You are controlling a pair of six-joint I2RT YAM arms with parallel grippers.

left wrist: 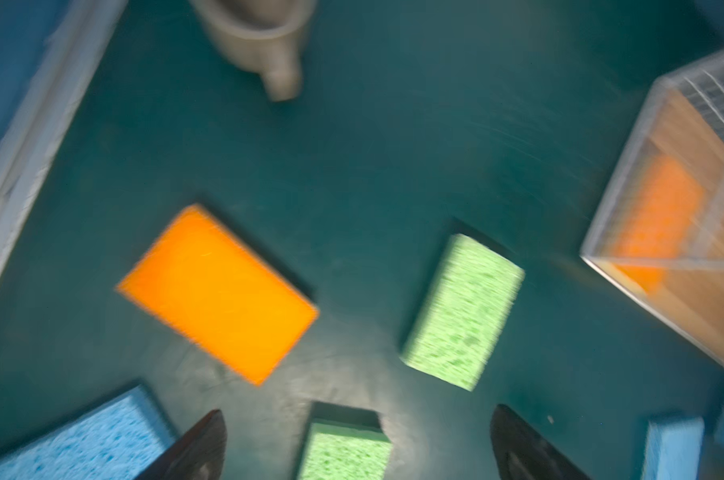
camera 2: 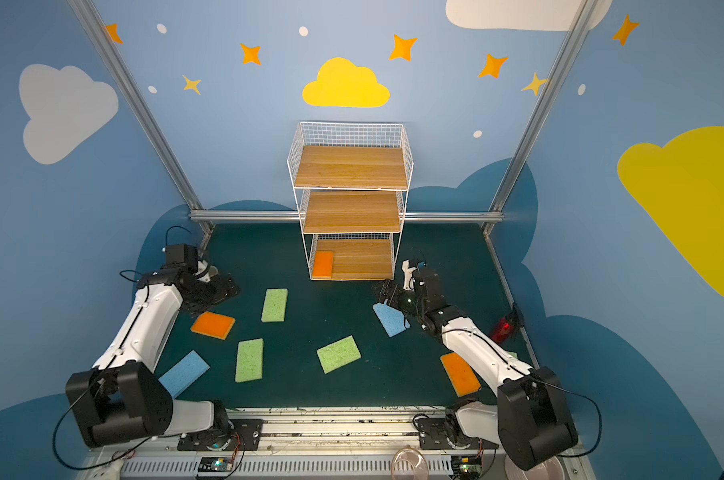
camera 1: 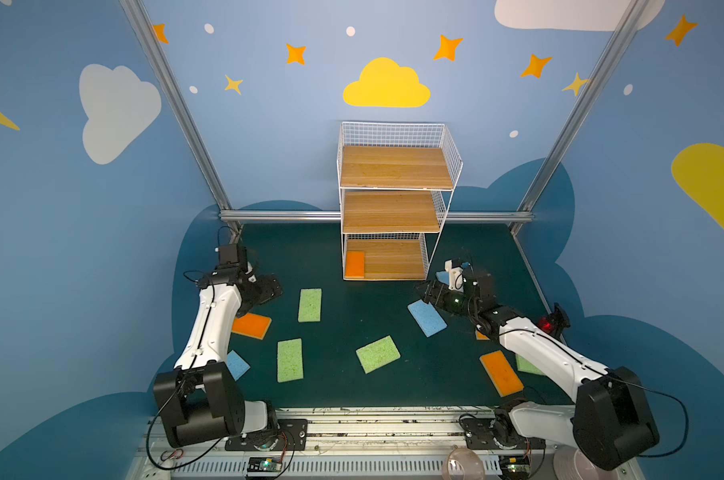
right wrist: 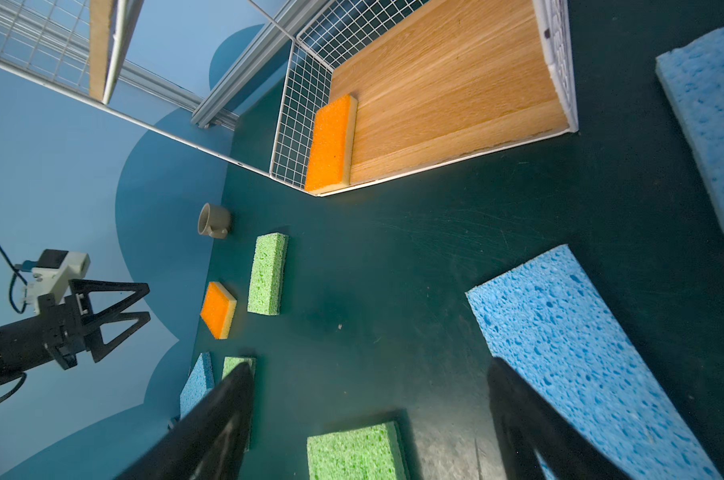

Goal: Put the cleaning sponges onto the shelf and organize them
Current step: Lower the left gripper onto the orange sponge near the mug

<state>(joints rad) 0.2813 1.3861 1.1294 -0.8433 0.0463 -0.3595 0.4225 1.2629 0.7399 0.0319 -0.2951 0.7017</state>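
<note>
Noted the shelf (camera 1: 393,166) at the back of the bench (camera 1: 352,316), with one orange sponge (camera 1: 354,264) flat on its lowest board, against a side wire wall. Saw the other sponges (camera 1: 377,354) scattered on the bench. Found the left fingers (left wrist: 202,444) spread and empty; the right fingers (right wrist: 223,407) spread too, near a blue sponge (camera 1: 426,318).

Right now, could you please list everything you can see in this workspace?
Shelf: one, white wire with wooden boards, rear centre of the table.
Orange sponges: four; one on the shelf's bottom board, three on the table.
Green sponges: four, light green, table; one partly under the right arm.
Blue sponges: three, light blue, table.
Cup-like piece: one, grey, table's far left.
Left jaws: open, empty, above the table's left side.
Right jaws: open, empty, beside a blue sponge.
</note>
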